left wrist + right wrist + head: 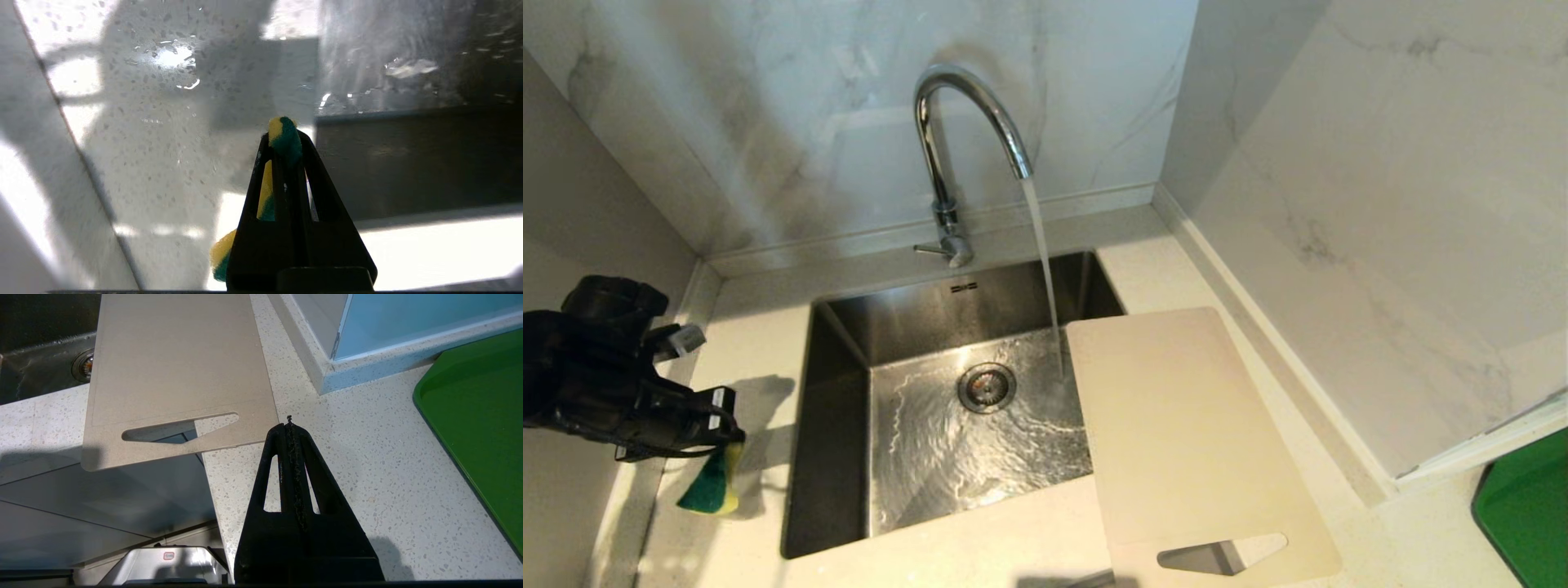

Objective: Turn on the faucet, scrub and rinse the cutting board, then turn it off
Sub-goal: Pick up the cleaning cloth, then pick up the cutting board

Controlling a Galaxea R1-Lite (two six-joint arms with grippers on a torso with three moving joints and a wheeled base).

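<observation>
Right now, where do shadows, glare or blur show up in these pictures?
Head view: the sponge and left arm cast a shadow on the counter; the wet sink floor glints. Left wrist view: bright glare on the wet counter, background smeared. Right wrist view: the cutting board shades the surface beneath its overhanging end.
</observation>
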